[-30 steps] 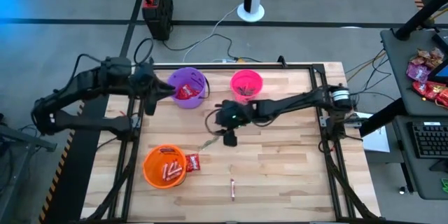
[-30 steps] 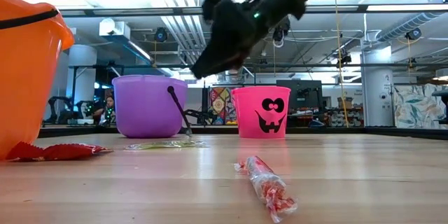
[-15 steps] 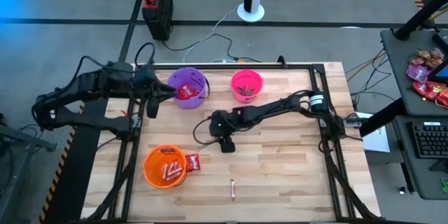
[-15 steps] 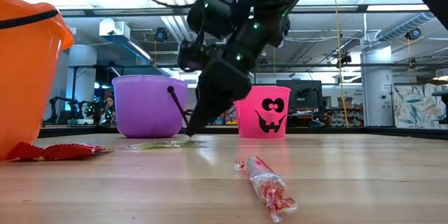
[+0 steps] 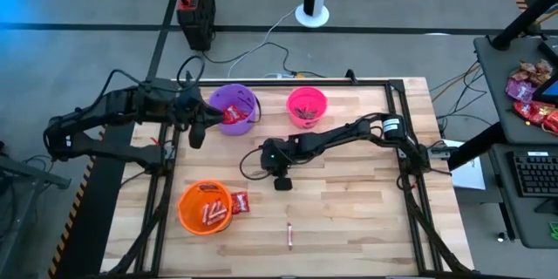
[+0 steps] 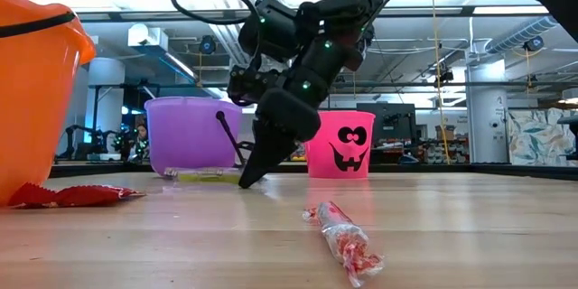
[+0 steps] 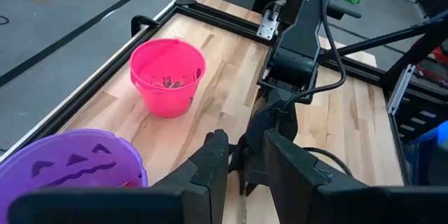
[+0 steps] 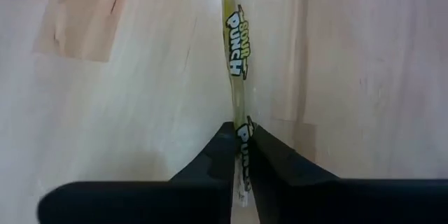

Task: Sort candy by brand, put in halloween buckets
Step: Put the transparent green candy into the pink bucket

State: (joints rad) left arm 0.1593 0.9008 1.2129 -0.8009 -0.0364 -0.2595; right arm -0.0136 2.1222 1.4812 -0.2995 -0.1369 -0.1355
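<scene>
My right gripper (image 8: 241, 134) is down at the table's middle, shut on a thin yellow-green candy stick (image 8: 236, 49), which in the low view (image 6: 200, 176) runs toward the purple bucket (image 5: 234, 107). The pink bucket (image 5: 306, 105) stands at the far side and the orange bucket (image 5: 206, 207) at the near left, each on its base. A red packet (image 5: 239, 201) lies flat beside the orange bucket. A pinkish stick (image 5: 289, 235) lies near the front edge. My left gripper (image 7: 245, 164) hovers beside the purple bucket, open and empty. My right gripper pinches the yellow-green stick near one end (image 8: 240, 122) between its two fingertips. The fingers slant down from the table's right, and the stick runs straight on ahead of them. Its long free part stays low over the wood, level.
Red packets lie in the purple bucket (image 7: 77, 175), dark sticks in the pink one (image 7: 168, 77), pinkish sticks in the orange one. The black frame rail (image 5: 288, 82) rims the table. Bare wood spreads over the table's right half (image 5: 366, 218).
My right gripper has come down from above the table to the wood beside the yellow-green stick, tipping steeper as it went. The stick's free part has shifted a little toward the purple bucket.
</scene>
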